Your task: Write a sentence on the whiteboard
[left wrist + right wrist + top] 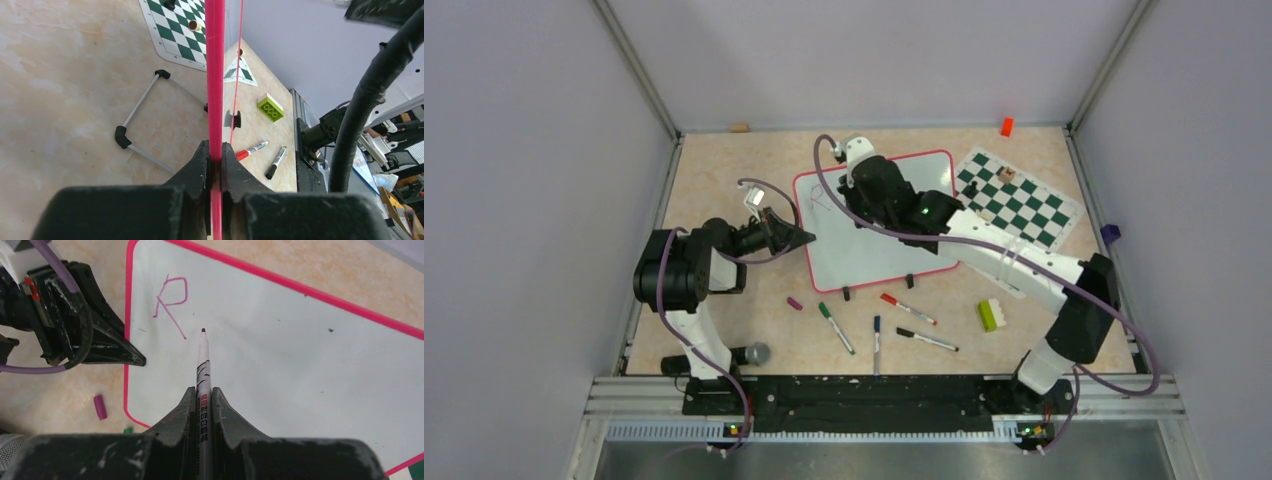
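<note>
Grip: left claw (pixel 215 152) clenched on rim of glossy white rectangular pink-rimmed whiteboard (pixel 215 75); right claw (pixel 202 392) grasping white-barrelled marker pen (pixel 202 357), board surface just ahead. Done: single purple handwritten letter R (pixel 171 302), ahead-left of pen tip. Left: nearly whole sentence.

The left arm (pixel 686 272) is folded near its base, with the forearm directed rightward. The left end effector (pixel 215 150) is closed on the red-pink rim of the glossy white whiteboard (pixel 864 255). The right arm (pixel 1014 265) is extended diagonally forward and leftward. The right end effector (pixel 202 392) is clamped on a white-barrelled marker pen (pixel 202 355), which projects forward from the jaws.
</note>
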